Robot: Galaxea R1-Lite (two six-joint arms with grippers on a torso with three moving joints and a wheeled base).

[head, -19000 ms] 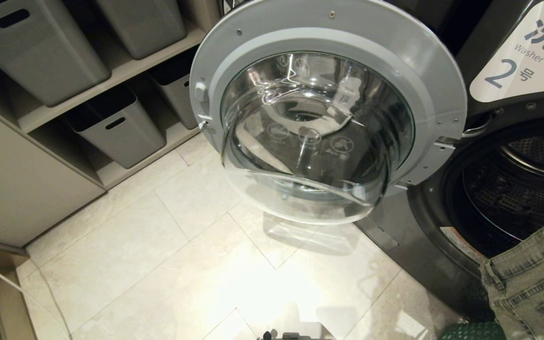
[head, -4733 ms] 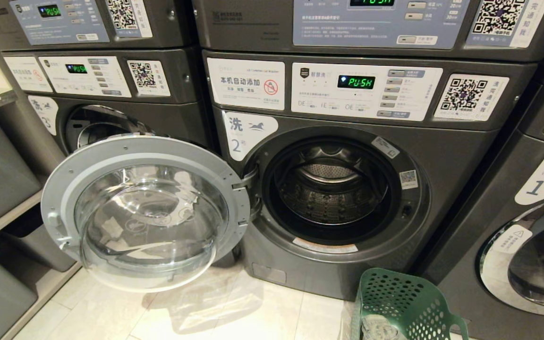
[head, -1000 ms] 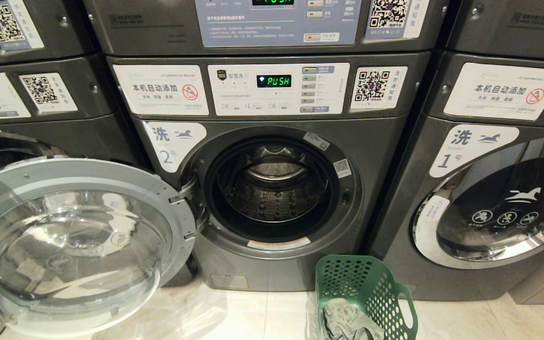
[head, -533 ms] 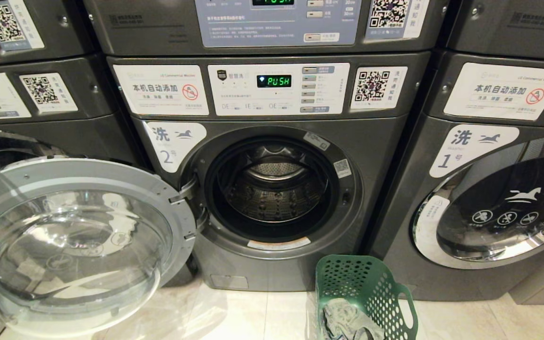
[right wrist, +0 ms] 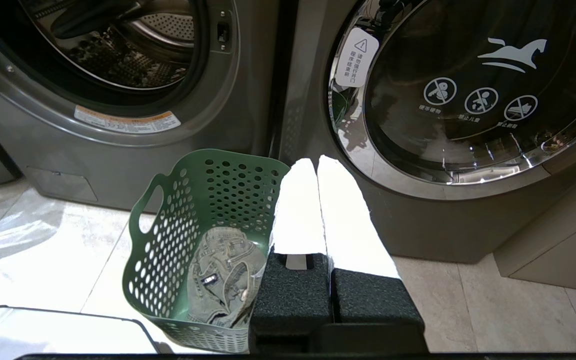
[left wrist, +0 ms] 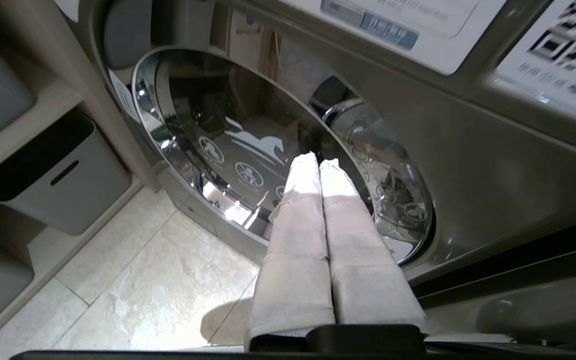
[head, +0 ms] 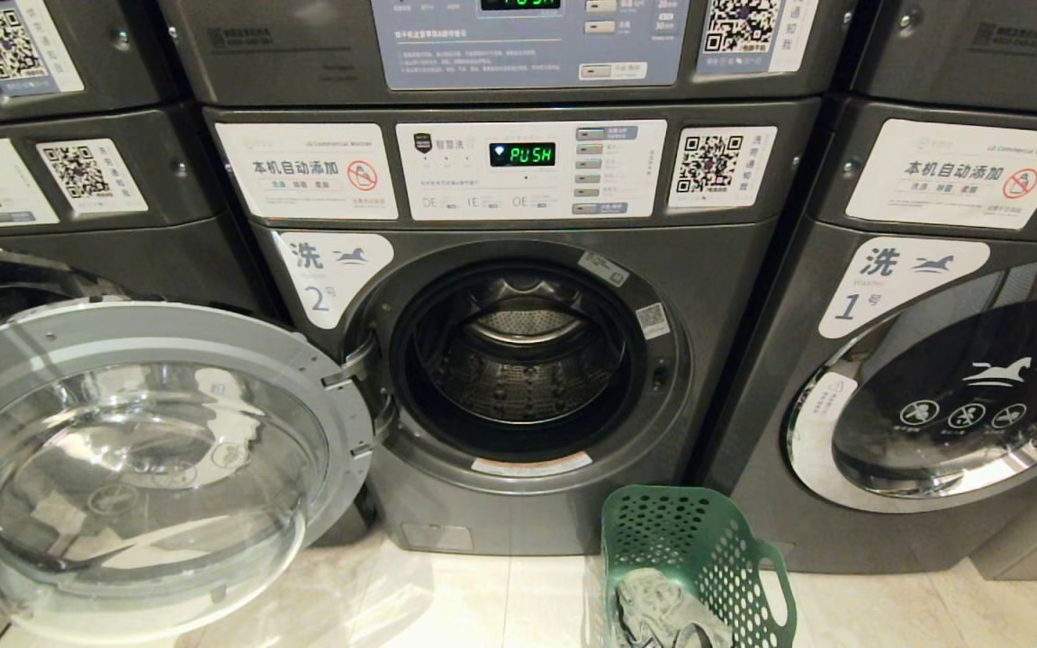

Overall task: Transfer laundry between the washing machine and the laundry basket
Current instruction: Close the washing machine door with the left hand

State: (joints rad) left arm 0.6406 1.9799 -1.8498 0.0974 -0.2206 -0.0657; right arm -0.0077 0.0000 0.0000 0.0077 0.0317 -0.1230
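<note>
Laundry (head: 662,612) lay in laundry basket (head: 707,540) at lower right, washing machine (head: 518,360) door (head: 136,468) swung open at left, left gripper (left wrist: 318,162) and right gripper (right wrist: 316,160) fingers pressed closed, nothing gripped.

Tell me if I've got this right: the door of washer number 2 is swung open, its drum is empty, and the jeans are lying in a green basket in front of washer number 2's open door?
Nearly. The laundry basket stands on the floor to the right of the washing machine's opening, not before its open door, which swings left, as the head view shows. The laundry does lie inside it.
</note>
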